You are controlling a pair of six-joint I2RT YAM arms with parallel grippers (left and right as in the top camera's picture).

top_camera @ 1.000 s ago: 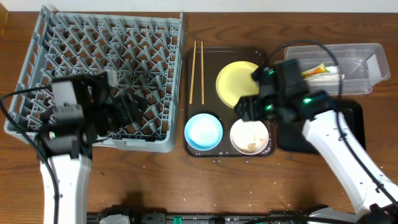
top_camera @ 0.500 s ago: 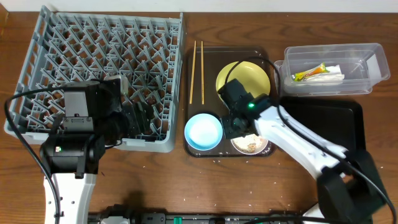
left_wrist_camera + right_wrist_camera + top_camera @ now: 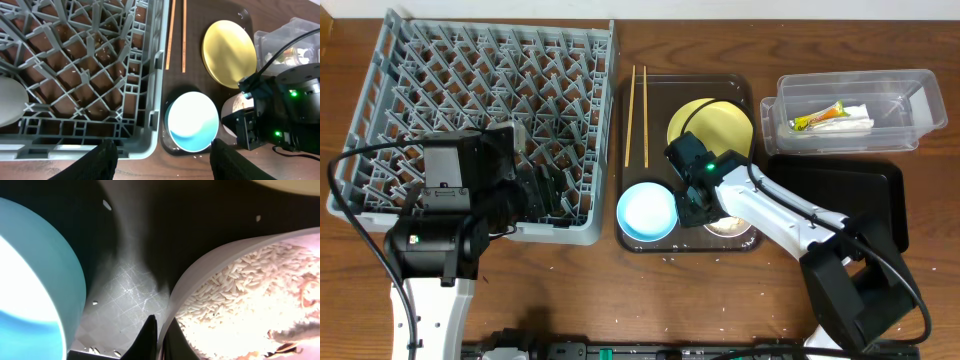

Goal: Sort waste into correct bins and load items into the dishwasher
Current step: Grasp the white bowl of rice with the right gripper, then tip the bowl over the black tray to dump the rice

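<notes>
Right gripper (image 3: pixel 702 210) at white bowl's (image 3: pixel 735 226) left rim
Bowl of rice (image 3: pixel 235 300) sits near-right on tray (image 3: pixel 650 100); one finger (image 3: pixel 150 330) stands outside its rim, beside blue bowl (image 3: pixel 646 211), gripper shut on the rim. Left gripper (image 3: pixel 162 160) hangs spread over the rack (image 3: pixel 380 60).

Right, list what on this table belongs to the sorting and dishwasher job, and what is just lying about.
Part of the job:
grey dish rack; two chopsticks; yellow plate; blue bowl; white bowl holding rice; clear tub with the sachet and napkin inside; black tray.

Just lying about:
brown serving tray under the dishes; the wooden table itself.
</notes>
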